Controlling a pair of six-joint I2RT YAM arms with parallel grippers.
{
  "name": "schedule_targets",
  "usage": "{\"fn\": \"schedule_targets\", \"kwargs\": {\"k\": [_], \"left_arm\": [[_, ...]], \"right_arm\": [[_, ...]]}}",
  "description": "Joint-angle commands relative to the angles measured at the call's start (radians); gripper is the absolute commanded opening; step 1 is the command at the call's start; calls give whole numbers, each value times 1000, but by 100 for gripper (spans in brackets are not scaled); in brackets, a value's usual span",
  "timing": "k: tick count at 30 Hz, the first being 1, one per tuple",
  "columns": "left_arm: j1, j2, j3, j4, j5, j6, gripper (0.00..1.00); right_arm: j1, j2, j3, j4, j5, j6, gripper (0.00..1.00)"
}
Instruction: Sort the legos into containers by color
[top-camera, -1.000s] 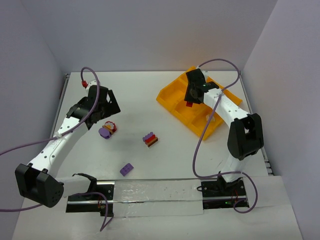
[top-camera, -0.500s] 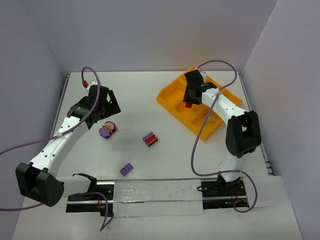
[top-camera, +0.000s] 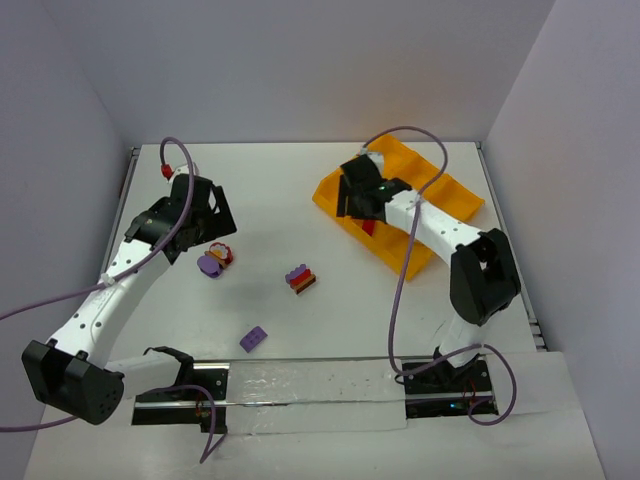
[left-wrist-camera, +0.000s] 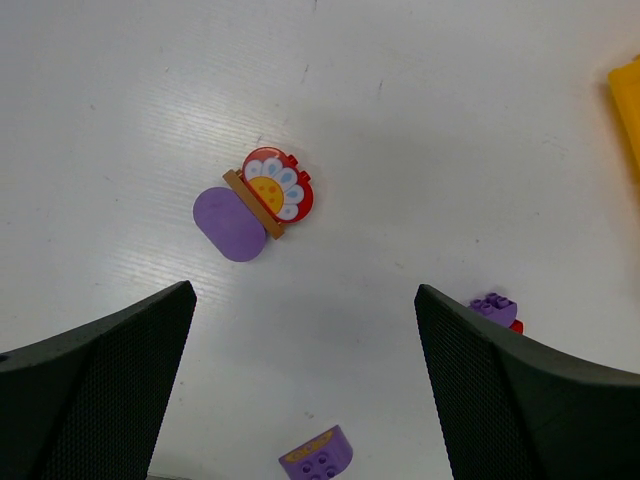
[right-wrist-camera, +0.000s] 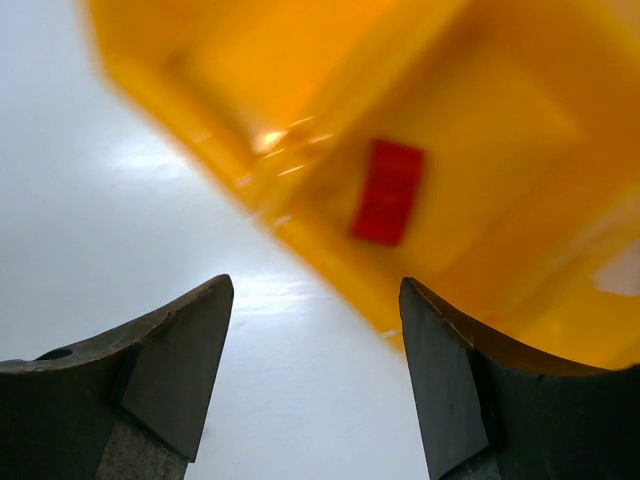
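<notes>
In a compartment of the orange tray (right-wrist-camera: 520, 120), just beyond the right gripper (right-wrist-camera: 315, 290), a red brick (right-wrist-camera: 388, 192) is seen lying flat, clear of the parted, empty jaws. A second ago it was pinched between them above the tray. The left gripper (left-wrist-camera: 302, 300) is held wide open and empty above the purple-and-red cluster (left-wrist-camera: 255, 205), as before.

White table (top-camera: 330, 330), pale grey panels (top-camera: 300, 70) behind and beside it; clear sheet (top-camera: 300, 385) along near edge.
</notes>
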Motion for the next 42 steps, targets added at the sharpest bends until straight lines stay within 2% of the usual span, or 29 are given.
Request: {"fn": "schedule_targets", "kwargs": {"k": [1,4,6,10,12,14,18,29,35,42], "left_arm": [[-5,-1,4,-6,-23,18,99],[-5,18,4,15,-11,30,99],[-5,46,41,-14,-81,28,99],[-2,79,101,-44,-169,29,99],[-2,81,106,-38,-168,35,99],[-2,78,104,-27,-160,41,99],[-2,100,115,-39,-142,29,99],[-2,102,118,-9,-121,13,99],[-2,137,121,-14,-98,15,99],[-2,165,127,-15,-62,14,99]], "right_arm": [[173,-75,-21,52,-2,4,75],[263,-81,-54,67,-39,31,78],[326,-83,-79,103,-80,36,84],[400,-44,-81,88,-127,64,89],[426,-33,-98,93,-151,65,91],[438,-29,-122,113,-200,48,91],[492,-15,-138,109,-213,-101,91],[491,78,-103,-2,-118,-109,92],[490,127,-83,18,-117,-50,92],[488,136,-135,58,-115,0,91]]}}
